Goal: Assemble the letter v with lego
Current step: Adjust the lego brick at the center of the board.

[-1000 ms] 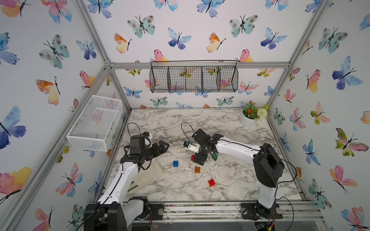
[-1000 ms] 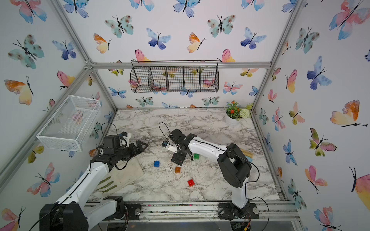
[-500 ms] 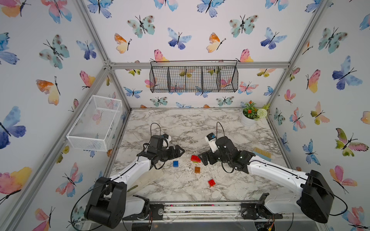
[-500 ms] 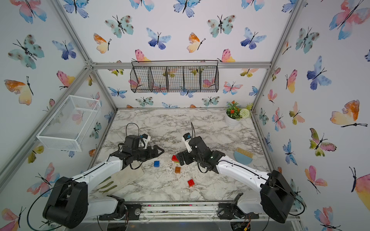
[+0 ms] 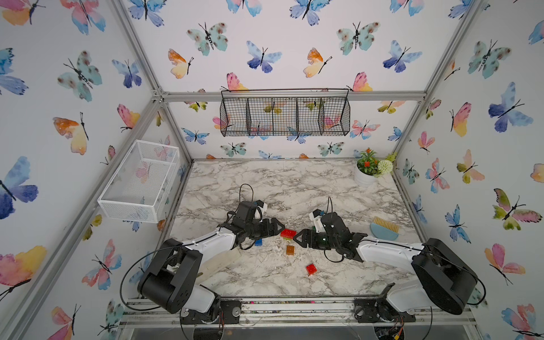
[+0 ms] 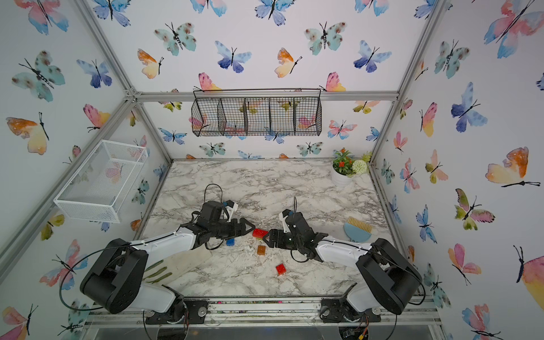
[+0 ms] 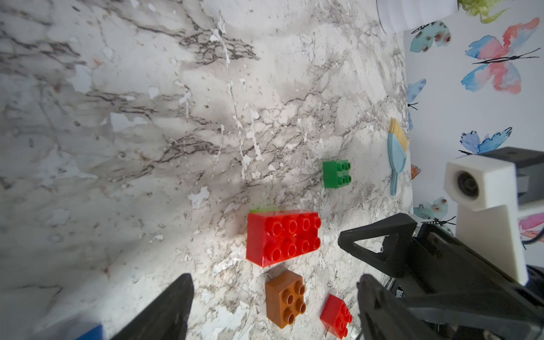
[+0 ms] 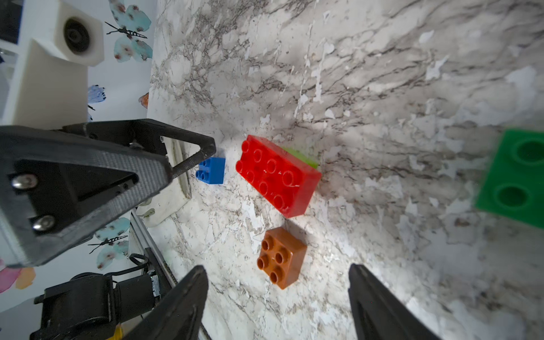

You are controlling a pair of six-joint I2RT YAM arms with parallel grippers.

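Note:
Loose lego lies on the marble table. A long red brick (image 5: pixel 288 233) (image 7: pixel 282 237) rests between my two grippers, with a lime green brick (image 8: pixel 300 157) showing behind it. Nearby are a blue brick (image 5: pixel 258 242), an orange brick (image 5: pixel 290 249) (image 8: pixel 281 257), a small red brick (image 5: pixel 311 269) and a dark green brick (image 7: pixel 336 174). My left gripper (image 5: pixel 278 230) (image 7: pixel 272 307) points at the long red brick from the left, open and empty. Facing it from the right is my right gripper (image 5: pixel 296 238) (image 8: pixel 279 306), also open and empty. No letter v is formed.
A blue brush (image 5: pixel 384 231) lies behind the right arm. A potted plant (image 5: pixel 366 173) stands at the back right. A white mesh bin (image 5: pixel 141 182) hangs on the left wall, a black wire basket (image 5: pixel 285 116) on the back wall. A pale cloth (image 5: pixel 217 262) lies front left.
Both arms have swung in toward the long red brick, the left lowering from the left edge, the right now reaching in from the right side. The bricks have not moved.

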